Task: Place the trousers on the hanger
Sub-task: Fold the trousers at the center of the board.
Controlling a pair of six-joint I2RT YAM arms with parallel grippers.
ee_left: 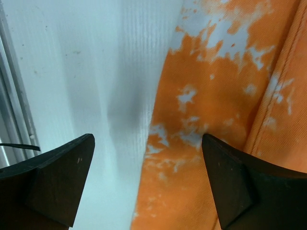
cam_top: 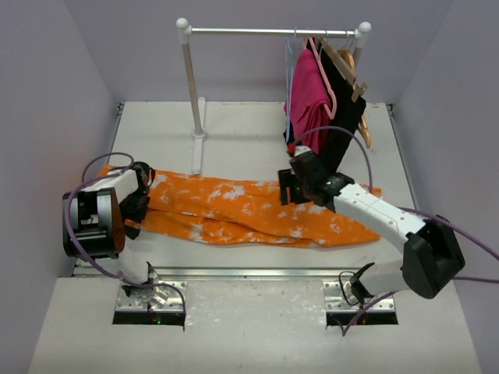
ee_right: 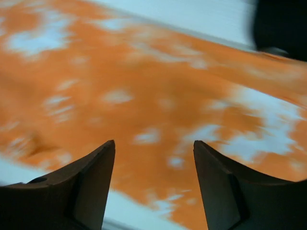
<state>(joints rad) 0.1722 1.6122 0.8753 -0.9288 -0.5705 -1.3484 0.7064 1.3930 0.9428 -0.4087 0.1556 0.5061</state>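
**Both pincers open over trousers, hanger on rail**

Nearest the lens: L pincer [ee_left: 147, 139], fingers spread wide, nothing btw them. It hangs over the edge of the trousers [ee_left: 216, 96], w/ one finger above bare worktop [ee_left: 86, 72] and the other above orange cloth. R pincer [ee_right: 153, 143] is also open and holds nothing. It sits low over the orange cloth w/ white blotches; that view is blurred.

From above, the trousers lie flat, stretched lengthwise across the near half of the worktop. L pincer is at their left end. R pincer is over their far edge, right of middle.

The hanger [cam_top: 288, 70], thin pale blue wire, hangs on the rail [cam_top: 265, 32] at the back, well apart from the trousers. Just right of it on the same rail are a pink garment [cam_top: 308, 97], a black garment [cam_top: 343, 125] and a wooden hanger [cam_top: 352, 70]. The black garment's hem is just behind the R pincer.
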